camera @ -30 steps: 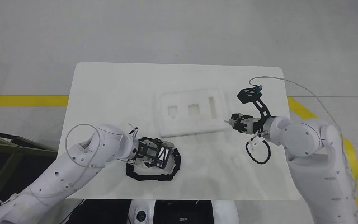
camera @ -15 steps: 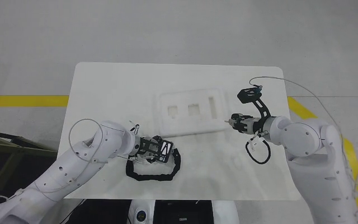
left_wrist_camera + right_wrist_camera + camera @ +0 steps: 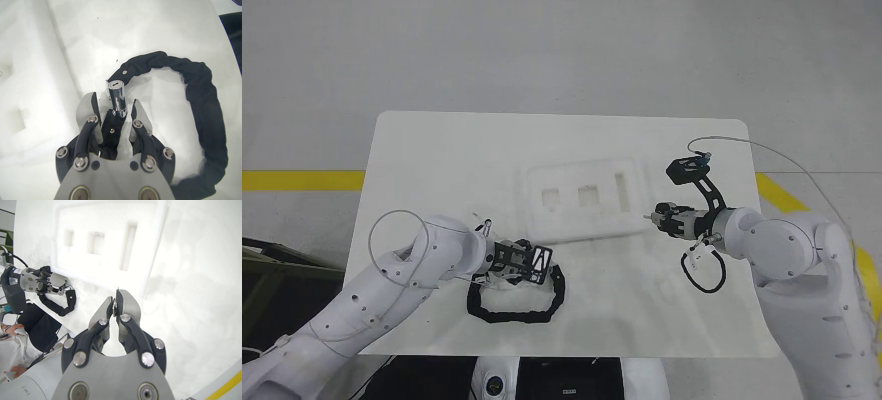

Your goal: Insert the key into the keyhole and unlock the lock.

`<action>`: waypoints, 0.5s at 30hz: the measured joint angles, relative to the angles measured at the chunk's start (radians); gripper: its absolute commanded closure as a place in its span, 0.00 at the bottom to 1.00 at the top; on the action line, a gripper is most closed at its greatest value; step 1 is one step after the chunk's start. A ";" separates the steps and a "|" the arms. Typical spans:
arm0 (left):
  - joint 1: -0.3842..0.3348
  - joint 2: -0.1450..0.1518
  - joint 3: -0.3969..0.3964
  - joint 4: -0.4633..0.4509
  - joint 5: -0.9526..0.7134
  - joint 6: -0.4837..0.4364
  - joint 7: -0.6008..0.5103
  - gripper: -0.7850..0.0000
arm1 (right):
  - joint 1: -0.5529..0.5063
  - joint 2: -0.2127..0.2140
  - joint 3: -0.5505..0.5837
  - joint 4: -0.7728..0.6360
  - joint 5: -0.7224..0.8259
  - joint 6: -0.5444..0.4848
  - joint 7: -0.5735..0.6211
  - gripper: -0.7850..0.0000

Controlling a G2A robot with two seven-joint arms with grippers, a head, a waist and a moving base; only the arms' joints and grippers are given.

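Left pincer (image 3: 115, 103) spread, straddling the silver lock cylinder (image 3: 117, 94) of the black chain (image 3: 206, 91), lower left in the top view on the desk (image 3: 432, 160); right pincer (image 3: 115, 300) pinching the key (image 3: 114, 308), right of centre, beside the foam tray (image 3: 582, 225).

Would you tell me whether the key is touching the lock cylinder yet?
Apart. The top view shows the key in the right gripper, a stretch of bare table from the lock cylinder.
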 measured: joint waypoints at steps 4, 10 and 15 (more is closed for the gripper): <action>-0.001 -0.005 -0.002 0.007 -0.011 -0.003 -0.006 0.56 | 0.000 0.000 0.000 0.000 0.000 0.000 0.000 1.00; -0.005 -0.014 0.002 0.018 -0.027 -0.014 -0.019 0.62 | 0.000 0.000 0.000 0.000 0.000 0.000 0.000 1.00; -0.010 -0.022 0.004 0.027 -0.041 -0.023 -0.028 0.81 | 0.000 0.000 0.000 0.000 0.000 0.000 0.000 1.00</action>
